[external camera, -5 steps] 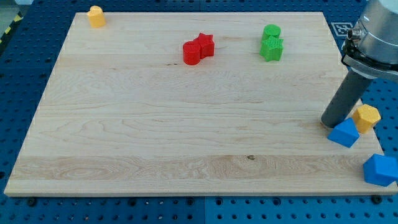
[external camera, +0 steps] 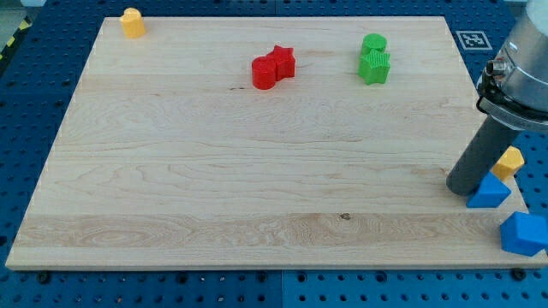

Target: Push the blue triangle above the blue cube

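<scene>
My tip (external camera: 463, 187) touching blue triangle (external camera: 489, 193) at board's right edge (external camera: 476, 128); blue cube (external camera: 524, 233) at its front right corner; holds nothing

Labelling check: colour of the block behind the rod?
Yellow block, camera view, partly hidden.

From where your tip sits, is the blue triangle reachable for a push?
Probably yes: my tip sits right against the blue triangle on its left, nothing between. The yellow block crowds behind the rod.
</scene>
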Tool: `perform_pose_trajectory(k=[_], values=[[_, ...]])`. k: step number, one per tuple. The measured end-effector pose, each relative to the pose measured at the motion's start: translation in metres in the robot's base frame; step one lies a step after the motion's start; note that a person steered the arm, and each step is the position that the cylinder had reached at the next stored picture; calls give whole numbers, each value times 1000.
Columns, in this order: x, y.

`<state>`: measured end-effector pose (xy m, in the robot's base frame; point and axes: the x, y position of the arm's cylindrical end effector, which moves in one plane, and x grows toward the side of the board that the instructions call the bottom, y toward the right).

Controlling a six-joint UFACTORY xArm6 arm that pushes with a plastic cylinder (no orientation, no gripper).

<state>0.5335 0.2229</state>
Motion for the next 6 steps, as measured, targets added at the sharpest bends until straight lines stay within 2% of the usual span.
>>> perform_pose_trajectory(k=[6], values=[[3, 29]])
